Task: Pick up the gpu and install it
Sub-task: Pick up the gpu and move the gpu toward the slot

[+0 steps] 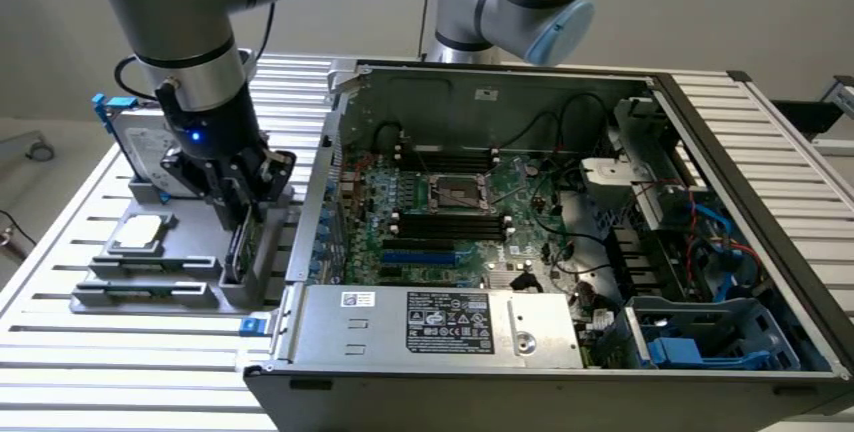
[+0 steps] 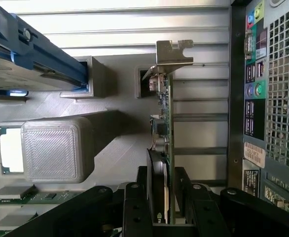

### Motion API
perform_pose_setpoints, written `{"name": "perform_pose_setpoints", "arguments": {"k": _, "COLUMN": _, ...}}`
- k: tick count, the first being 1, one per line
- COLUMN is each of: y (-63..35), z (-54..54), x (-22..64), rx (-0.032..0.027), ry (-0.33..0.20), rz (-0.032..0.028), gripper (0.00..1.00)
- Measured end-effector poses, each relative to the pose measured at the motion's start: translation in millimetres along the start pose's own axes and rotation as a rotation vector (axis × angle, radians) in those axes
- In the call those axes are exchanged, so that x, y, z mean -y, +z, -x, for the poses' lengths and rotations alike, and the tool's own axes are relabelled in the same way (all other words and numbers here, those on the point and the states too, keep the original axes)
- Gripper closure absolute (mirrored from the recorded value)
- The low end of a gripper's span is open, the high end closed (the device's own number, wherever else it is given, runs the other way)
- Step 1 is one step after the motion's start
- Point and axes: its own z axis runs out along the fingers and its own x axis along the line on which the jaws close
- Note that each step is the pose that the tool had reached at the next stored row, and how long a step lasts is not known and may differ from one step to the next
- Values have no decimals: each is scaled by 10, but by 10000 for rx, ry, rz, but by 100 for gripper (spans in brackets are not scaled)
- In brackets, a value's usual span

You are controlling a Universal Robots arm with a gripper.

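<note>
The gpu [image 1: 242, 244] stands on edge in a slot of the grey printed holder [image 1: 94, 297], just outside the open computer case on the exterior view's left. Seen edge-on in the wrist view, the gpu [image 2: 163, 116] is a thin green board with its silver end bracket [image 2: 173, 52] at the far end and its black cooler between my fingers. My gripper [image 1: 240, 202] has come down over the card. In the wrist view the gripper [image 2: 160, 173] is open, one black finger [image 2: 137, 197] on each side of the card and a narrow gap to each.
The open computer case [image 1: 667, 87] with its motherboard [image 1: 454, 202] lies beside the holder; its rear port panel [image 2: 255, 98] is close to the card. On the holder are a silver hard drive in a blue frame [image 1: 134, 132], a square silver chip [image 1: 143, 232] and memory sticks [image 1: 140, 287]. A second arm [image 1: 521, 2] stands behind the case.
</note>
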Motion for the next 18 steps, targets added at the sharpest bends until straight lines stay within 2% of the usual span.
{"name": "perform_pose_setpoints", "arguments": {"k": 4, "y": 5, "z": 0, "x": 0, "rx": -3, "ry": -2, "rz": 55, "gripper": 64}}
{"name": "perform_pose_setpoints", "arguments": {"k": 8, "y": 10, "z": -5, "x": 1, "rx": -26, "ry": -12, "rz": 171, "gripper": 64}}
{"name": "perform_pose_setpoints", "arguments": {"k": 10, "y": 12, "z": -6, "x": 0, "rx": -44, "ry": -14, "rz": 207, "gripper": 64}}
{"name": "perform_pose_setpoints", "arguments": {"k": 14, "y": 15, "z": -6, "x": 1, "rx": -53, "ry": -33, "rz": 209, "gripper": 64}}
{"name": "perform_pose_setpoints", "arguments": {"k": 15, "y": 16, "z": -6, "x": 1, "rx": -52, "ry": -38, "rz": 210, "gripper": 66}}
{"name": "perform_pose_setpoints", "arguments": {"k": 16, "y": 16, "z": -7, "x": 1, "rx": -57, "ry": -43, "rz": 209, "gripper": 72}}
{"name": "perform_pose_setpoints", "arguments": {"k": 18, "y": 16, "z": -6, "x": 1, "rx": -56, "ry": -47, "rz": 208, "gripper": 73}}
